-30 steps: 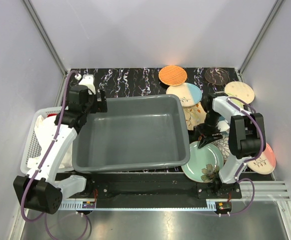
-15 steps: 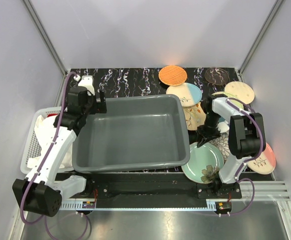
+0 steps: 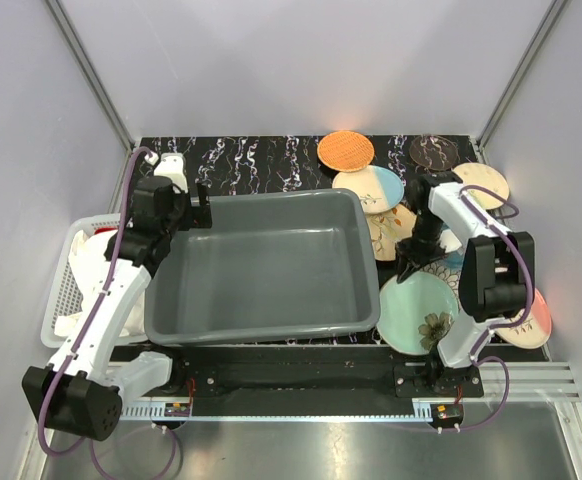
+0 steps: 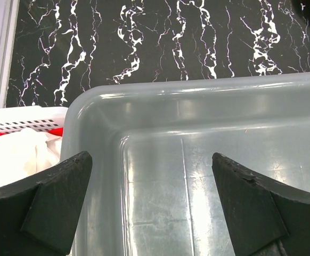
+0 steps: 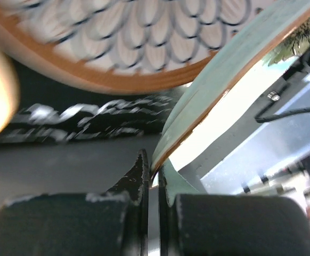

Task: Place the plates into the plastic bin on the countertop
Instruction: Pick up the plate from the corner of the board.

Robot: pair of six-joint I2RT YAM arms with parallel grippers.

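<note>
The right gripper (image 3: 408, 268) has just pinched the green plate (image 3: 423, 314) by its rim, tipping it up; the bin (image 3: 261, 265) sits beside it. Left gripper (image 4: 151, 176) hangs spread.

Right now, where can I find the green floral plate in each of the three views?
Top external: the green floral plate sits lower right, beside the plastic bin, its far edge in the right pincer.
Left wrist: not in it.
Right wrist: its rim rises from the shut pincer to the upper right corner.
Shared landmark: the black veined countertop, in all three views.
</note>
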